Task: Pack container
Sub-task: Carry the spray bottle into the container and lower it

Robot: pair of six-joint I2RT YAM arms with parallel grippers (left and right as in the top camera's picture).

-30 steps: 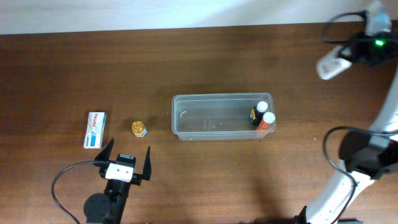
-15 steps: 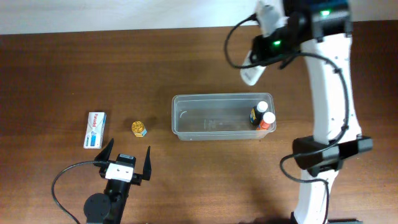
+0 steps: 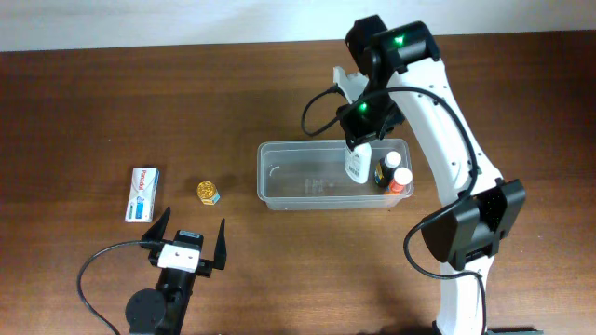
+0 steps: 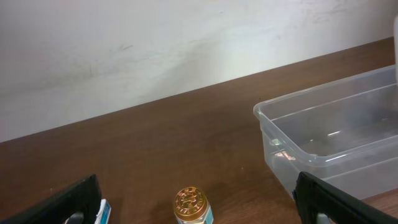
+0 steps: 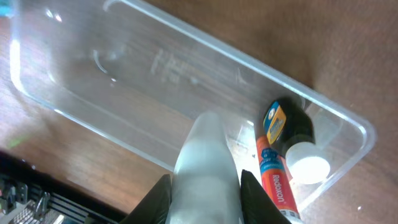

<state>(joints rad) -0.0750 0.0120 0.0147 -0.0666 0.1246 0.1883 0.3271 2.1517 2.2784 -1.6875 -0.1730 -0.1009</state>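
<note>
— Jaws, right gripper (image 5: 205, 198)?
— Clamped on both sides of a white bottle (image 5: 200, 155), hanging over the container (image 3: 307, 191), right of its middle. Cannot tell whether touching the container's floor.
— And the container itself?
— Clear tub, long side running left to right, resting on the brown table (image 3: 279, 93), about mid-table in the overhead view. Holds two white-capped bottles at its right end: a dark bottle (image 3: 389, 167) toward the far right corner, an orange bottle (image 3: 400, 181) just beside it, nearer the robot's side.
— Outside the container?
— Near its left end, apart from the wall, a gold-capped jar (image 3: 208, 193). Further left, beyond that, a blue-and-white box (image 3: 142, 194).
— Left gripper (image 3: 191, 233)?
— Spread wide, gripping nothing, well apart from the container, off its near left corner
</note>
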